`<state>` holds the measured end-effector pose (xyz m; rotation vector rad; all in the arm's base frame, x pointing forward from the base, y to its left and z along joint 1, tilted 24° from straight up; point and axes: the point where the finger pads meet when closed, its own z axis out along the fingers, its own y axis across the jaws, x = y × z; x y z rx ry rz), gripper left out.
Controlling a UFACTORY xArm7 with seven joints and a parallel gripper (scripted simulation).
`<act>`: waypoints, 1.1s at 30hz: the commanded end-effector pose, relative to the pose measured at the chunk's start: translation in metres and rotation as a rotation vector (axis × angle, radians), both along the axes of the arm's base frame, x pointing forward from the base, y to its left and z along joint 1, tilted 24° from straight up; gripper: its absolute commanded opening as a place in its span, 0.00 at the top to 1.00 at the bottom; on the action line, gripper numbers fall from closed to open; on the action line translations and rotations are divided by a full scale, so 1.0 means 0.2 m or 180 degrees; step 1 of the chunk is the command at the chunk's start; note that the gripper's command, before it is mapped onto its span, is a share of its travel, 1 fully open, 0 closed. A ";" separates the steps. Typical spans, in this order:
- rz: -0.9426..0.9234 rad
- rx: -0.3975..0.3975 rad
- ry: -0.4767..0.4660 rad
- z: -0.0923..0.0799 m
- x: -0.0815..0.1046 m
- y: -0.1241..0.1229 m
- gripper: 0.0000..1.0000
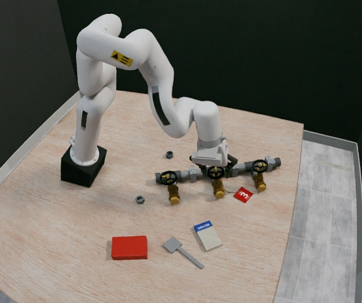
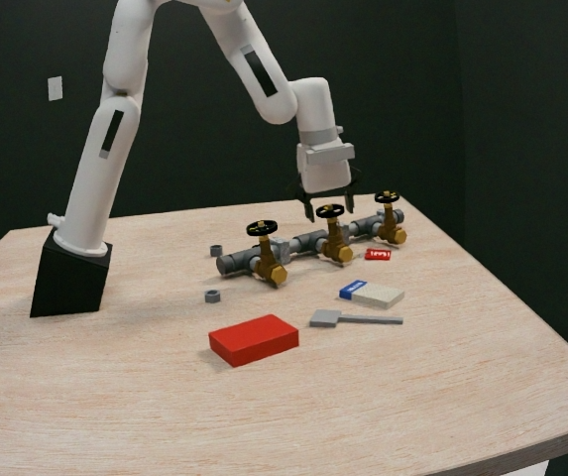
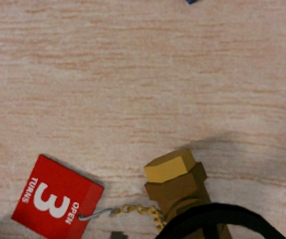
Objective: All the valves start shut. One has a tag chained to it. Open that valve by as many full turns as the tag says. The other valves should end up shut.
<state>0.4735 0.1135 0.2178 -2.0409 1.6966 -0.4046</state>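
Note:
A grey pipe on the wooden table carries three brass valves with black handwheels. A red tag reading "3 TURNS OPEN" is chained to the middle valve; the wrist view shows the tag, the chain and that valve's brass body. The left valve and the right valve have no tag. My gripper points down over the middle handwheel. Its fingers stand wide on either side of the wheel's rim, with a small gap on each side.
A red block, a grey paddle-shaped tool and a blue-and-white box lie in front of the pipe. Two grey nuts lie left of it. The arm's black base stands at the left.

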 end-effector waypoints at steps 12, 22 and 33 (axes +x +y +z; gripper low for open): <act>-0.0022 -0.0025 -0.0004 0.01 0.00 0.00 1.00; -0.0022 -0.0025 -0.0004 0.01 0.00 0.00 1.00; 0.0102 -0.0098 -0.0026 0.01 0.00 0.00 1.00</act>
